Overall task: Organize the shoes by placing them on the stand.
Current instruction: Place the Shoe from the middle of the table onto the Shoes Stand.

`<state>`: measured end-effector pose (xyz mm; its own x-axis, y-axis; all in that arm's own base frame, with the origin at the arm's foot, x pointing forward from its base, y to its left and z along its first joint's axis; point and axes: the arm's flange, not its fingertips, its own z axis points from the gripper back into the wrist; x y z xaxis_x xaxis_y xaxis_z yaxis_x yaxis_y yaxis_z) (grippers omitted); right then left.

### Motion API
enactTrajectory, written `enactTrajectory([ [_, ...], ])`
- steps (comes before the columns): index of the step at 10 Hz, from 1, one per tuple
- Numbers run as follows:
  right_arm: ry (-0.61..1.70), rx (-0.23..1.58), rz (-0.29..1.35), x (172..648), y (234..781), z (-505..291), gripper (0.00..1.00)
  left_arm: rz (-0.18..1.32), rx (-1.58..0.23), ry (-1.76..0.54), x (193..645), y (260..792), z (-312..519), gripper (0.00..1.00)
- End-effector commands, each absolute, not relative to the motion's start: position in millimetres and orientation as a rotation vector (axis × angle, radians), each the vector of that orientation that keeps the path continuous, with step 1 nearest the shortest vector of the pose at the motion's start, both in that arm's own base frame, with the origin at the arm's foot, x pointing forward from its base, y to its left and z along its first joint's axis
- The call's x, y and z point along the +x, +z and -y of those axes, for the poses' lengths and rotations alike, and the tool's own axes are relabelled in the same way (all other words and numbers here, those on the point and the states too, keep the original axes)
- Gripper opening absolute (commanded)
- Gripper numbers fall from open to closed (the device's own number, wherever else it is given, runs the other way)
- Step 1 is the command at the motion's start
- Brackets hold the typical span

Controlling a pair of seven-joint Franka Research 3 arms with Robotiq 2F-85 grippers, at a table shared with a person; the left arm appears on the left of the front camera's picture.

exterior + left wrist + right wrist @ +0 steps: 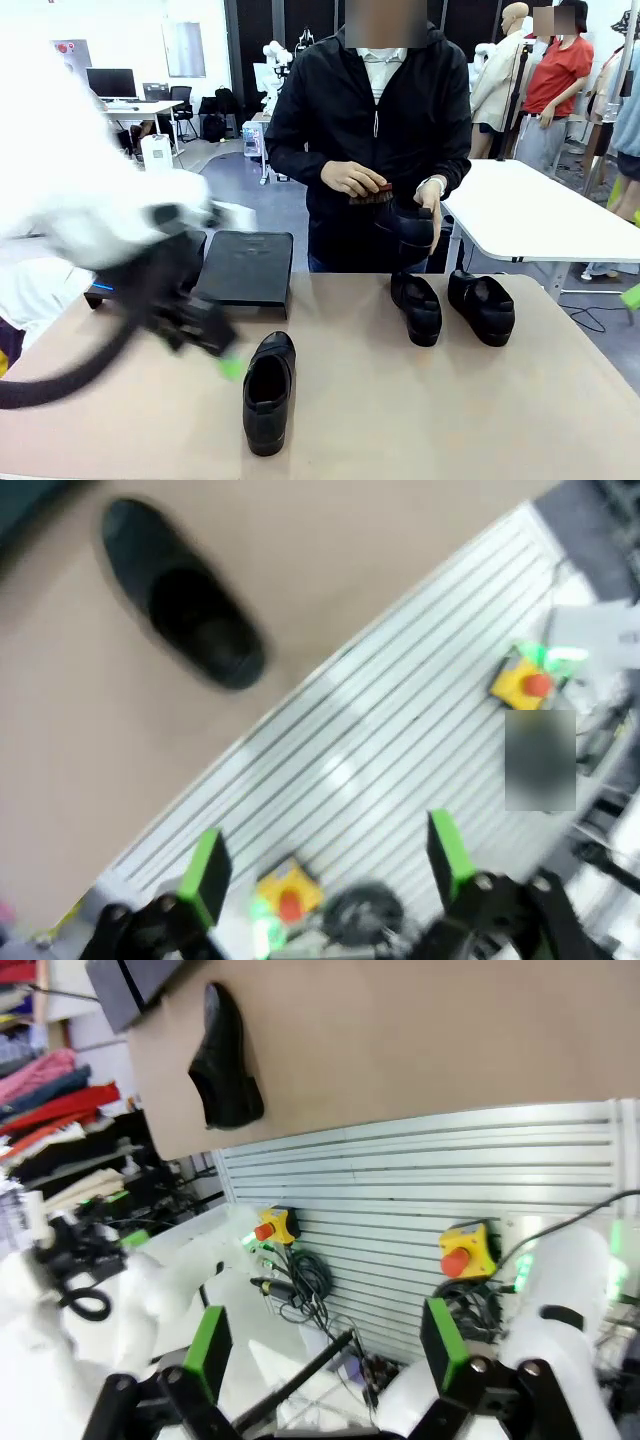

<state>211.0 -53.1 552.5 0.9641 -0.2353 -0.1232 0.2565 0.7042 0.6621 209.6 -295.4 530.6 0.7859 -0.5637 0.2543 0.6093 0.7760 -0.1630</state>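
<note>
With left gripper (325,860) and right gripper (325,1345) both released, the shoe (268,392) at the left gripper's 4 o'clock looks stiff and slippery, best pinched across its collar.

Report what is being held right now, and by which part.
The left end effector and right end effector stand open and empty. The person's hand grips a shoe by its upper side; the other hand holds a brush over it.
</note>
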Motion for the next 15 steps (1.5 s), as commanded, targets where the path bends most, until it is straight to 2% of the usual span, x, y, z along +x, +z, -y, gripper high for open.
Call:
enactTrajectory([
  [1,-0.250,0.727,-0.027,210.1,553.4,59.6,1.00,0.154,-0.248,-0.551,251.7,522.0,359.8,1.00],
  [2,-0.250,0.727,-0.027,210.1,553.4,59.6,1.00,0.238,-0.233,-0.437,242.5,513.0,385.1,1.00],
  [3,-0.250,0.727,-0.027,210.1,553.4,59.6,1.00,0.162,-0.320,-0.373,249.0,517.2,379.5,1.00],
  [4,-0.250,0.727,-0.027,210.1,553.4,59.6,1.00,0.178,-0.268,-0.567,223.8,504.6,382.9,1.00],
  [8,-0.250,0.727,-0.027,210.1,553.4,59.6,1.00,0.168,-0.280,-0.534,230.0,503.9,394.0,1.00],
  [9,-0.250,0.727,-0.027,210.1,553.4,59.6,1.00,0.103,-0.284,-0.383,251.2,494.4,402.6,1.00],
  [11,-0.250,0.727,-0.027,210.1,553.4,59.6,1.00,0.099,-0.360,-0.156,301.9,475.1,401.2,1.00],
  [15,-0.250,0.727,-0.027,210.1,553.4,59.6,1.00,0.085,-0.327,0.006,344.5,450.3,380.2,1.00],
])
